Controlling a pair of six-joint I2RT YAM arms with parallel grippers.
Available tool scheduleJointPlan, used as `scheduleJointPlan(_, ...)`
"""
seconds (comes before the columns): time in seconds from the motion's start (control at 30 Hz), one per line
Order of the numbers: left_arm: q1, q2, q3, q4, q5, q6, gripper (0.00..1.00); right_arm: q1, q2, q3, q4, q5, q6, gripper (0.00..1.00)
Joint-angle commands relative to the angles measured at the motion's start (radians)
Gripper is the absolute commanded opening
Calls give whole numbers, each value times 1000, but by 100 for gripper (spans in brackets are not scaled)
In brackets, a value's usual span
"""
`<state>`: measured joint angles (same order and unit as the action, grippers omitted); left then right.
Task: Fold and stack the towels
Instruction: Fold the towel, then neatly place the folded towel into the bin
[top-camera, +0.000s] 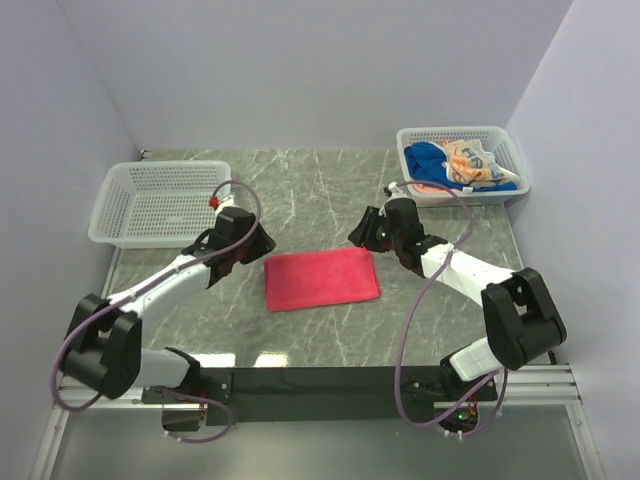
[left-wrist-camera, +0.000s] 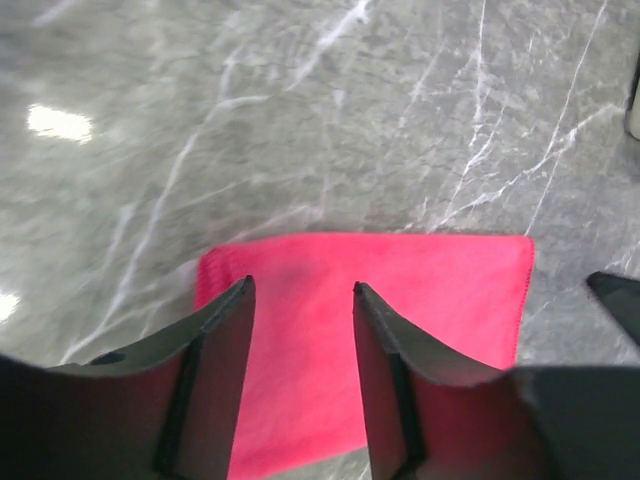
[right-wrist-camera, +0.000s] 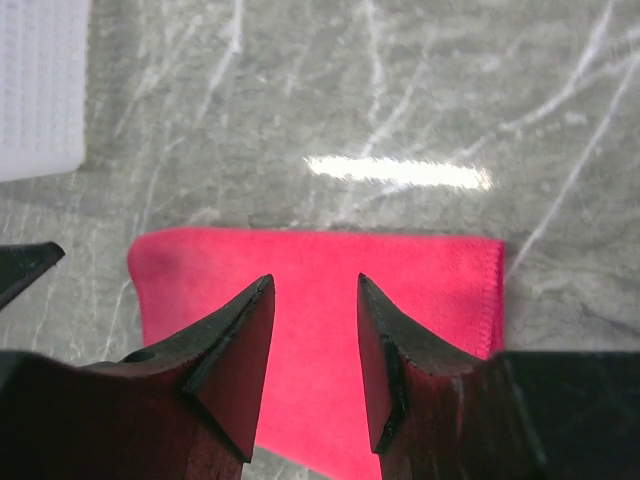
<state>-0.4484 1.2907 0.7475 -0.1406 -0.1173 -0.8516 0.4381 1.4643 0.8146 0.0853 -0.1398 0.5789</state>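
Several towels fill the right mesh basket.

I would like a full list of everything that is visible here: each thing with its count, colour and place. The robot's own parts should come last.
table: one, grey marble pattern, under everything
left basket: one, white mesh, far left of the table, nothing seen inside
right basket: one, white mesh, far right corner
folded towel: one, pink-red, flat in the middle of the table
heap of towels: count unclear, blue and printed orange, inside the right basket
left tool: one, black, open, at the folded towel's left edge
right tool: one, black, open, at its right edge
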Motion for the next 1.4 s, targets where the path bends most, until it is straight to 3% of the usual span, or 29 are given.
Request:
scheduleJointPlan(0.0,-1,82,58,94,76,2,49,-4,24,-54,66,0,45,46)
scheduleJointPlan(0.13,0,195,67,128,67,-3,38,-7,83,-80,114,-6,78,46)
scheduleJointPlan(0.37,7,262,4,161,4,-32,24,-30,203,-123,188,-17,119,45)
scheduleJointPlan(0.67,73,249,-65,144,-59,-49,18,-56,203,-170,206,11,110,45)
scheduleJointPlan(0.77,73,220,-50,115,-48,-34,23,-52,165,-149,174,16,78,45)
scheduleJointPlan(0.93,73,104,19,9,-67,11,48,8,76,-40,12,78,-42,47)
scheduleJointPlan(1.03,80,27,76,-84,-100,43,60,94,38,40,-78,138,-120,53)
scheduleJointPlan(1.13,134,-40,114,-144,-76,83,71,207,30,116,-180,183,-180,68)
scheduleJointPlan(1.27,239,-117,144,-233,-42,155,88,355,80,219,-295,207,-254,79)
scheduleJointPlan(1.37,313,-175,159,-304,-6,215,98,474,160,322,-382,232,-321,81)
